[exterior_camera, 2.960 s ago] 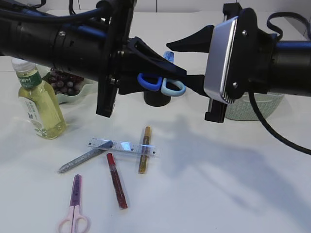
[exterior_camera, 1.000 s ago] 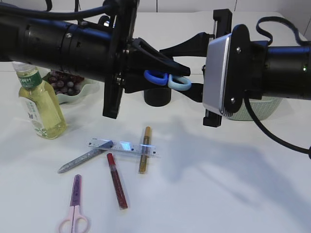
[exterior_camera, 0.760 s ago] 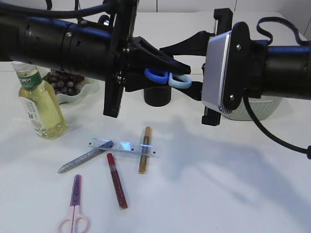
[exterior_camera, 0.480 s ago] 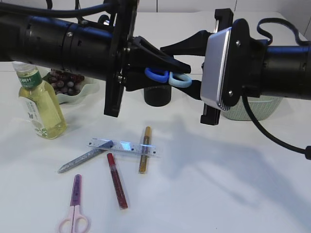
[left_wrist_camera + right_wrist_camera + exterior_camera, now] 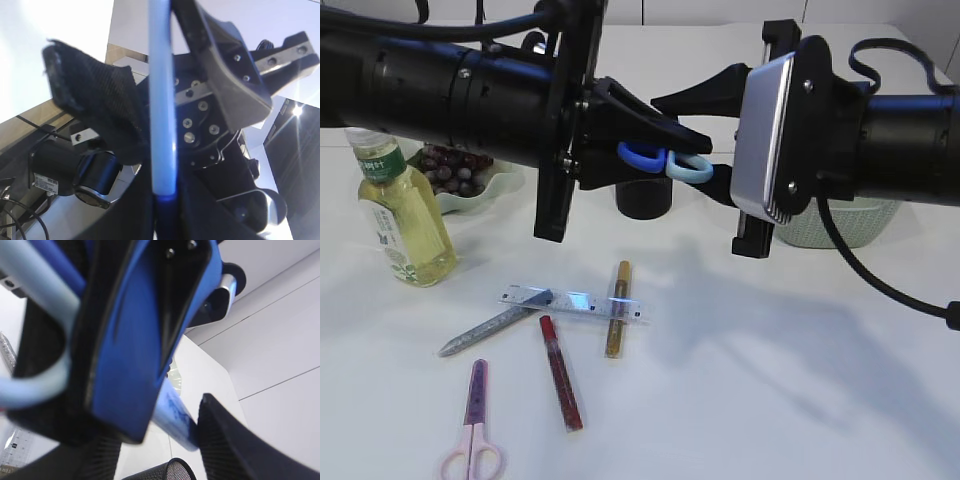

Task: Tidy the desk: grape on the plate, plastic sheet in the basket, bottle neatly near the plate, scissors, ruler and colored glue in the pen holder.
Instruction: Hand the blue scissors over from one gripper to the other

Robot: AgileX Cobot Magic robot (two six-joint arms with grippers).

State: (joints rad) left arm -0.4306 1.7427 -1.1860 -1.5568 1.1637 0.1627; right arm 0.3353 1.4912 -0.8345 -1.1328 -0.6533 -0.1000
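My left gripper (image 5: 652, 136) is shut on blue scissors (image 5: 668, 162) and holds them in the air above the black mesh pen holder (image 5: 642, 201). In the left wrist view the blue scissors (image 5: 162, 125) run up from between the shut jaws (image 5: 166, 212). My right gripper (image 5: 694, 140) is open, with its fingers around the scissors' blade end. In the right wrist view the scissors (image 5: 142, 340) fill the space between the jaws (image 5: 160, 426). The ruler (image 5: 572, 301), silver (image 5: 485, 331), red (image 5: 561, 373) and gold (image 5: 617, 308) glue sticks and pink scissors (image 5: 472, 428) lie on the table.
The bottle (image 5: 405, 215) stands at the left beside the plate (image 5: 505, 183) holding grapes (image 5: 450, 165). A pale green basket (image 5: 845, 215) stands at the right behind my right arm. The pen holder's rim (image 5: 170, 471) shows below the right jaws. The plastic sheet is not visible.
The left gripper still holds the blue scissors at about the same height. The right gripper has barely moved and is still open. Table items have not moved.
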